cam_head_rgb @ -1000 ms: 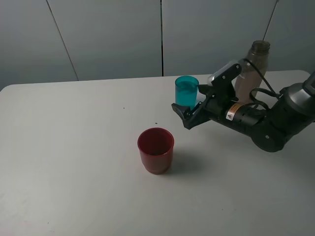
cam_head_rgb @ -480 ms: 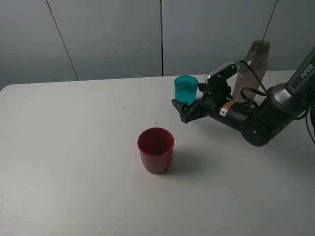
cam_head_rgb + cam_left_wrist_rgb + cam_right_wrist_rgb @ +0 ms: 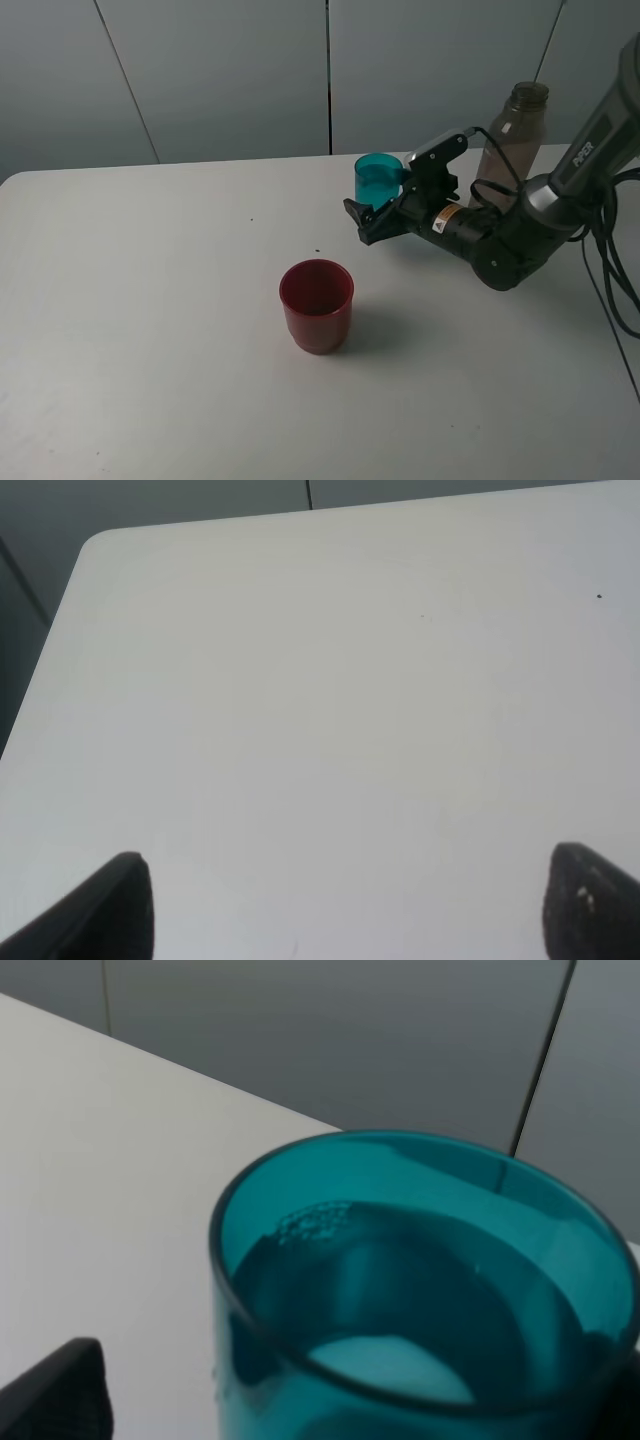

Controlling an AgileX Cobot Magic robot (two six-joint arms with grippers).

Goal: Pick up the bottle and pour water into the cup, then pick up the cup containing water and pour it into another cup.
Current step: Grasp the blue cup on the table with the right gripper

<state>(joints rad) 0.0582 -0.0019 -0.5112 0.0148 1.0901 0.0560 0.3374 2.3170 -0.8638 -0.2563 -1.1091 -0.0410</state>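
Note:
The cup point(image 3: 378, 177), a teal tumbler, stands upright at the back of the table. In the right wrist view the cup point(image 3: 420, 1290) fills the frame and holds water. My right gripper point(image 3: 377, 207) is open, with one finger on each side of the cup's lower part; only the dark fingertips point(image 3: 62, 1388) show at the frame's edges, and I cannot tell whether they touch it. Behind the right arm stands the bottle point(image 3: 517, 130), upright. Nearer the front stands the other cup point(image 3: 316, 304), red and wide. My left gripper point(image 3: 355, 910) is open over bare table.
The white table point(image 3: 150, 300) ends at a grey wall behind the cups. The right arm point(image 3: 500, 240) and its cables point(image 3: 610, 270) lie low across the table's right side, in front of the bottle. The table's rounded corner point(image 3: 95, 545) shows in the left wrist view.
The right gripper has slid left toward the teal cup, and its fingers now flank it. The right arm's elbow has risen. Both cups and the bottle have stayed put.

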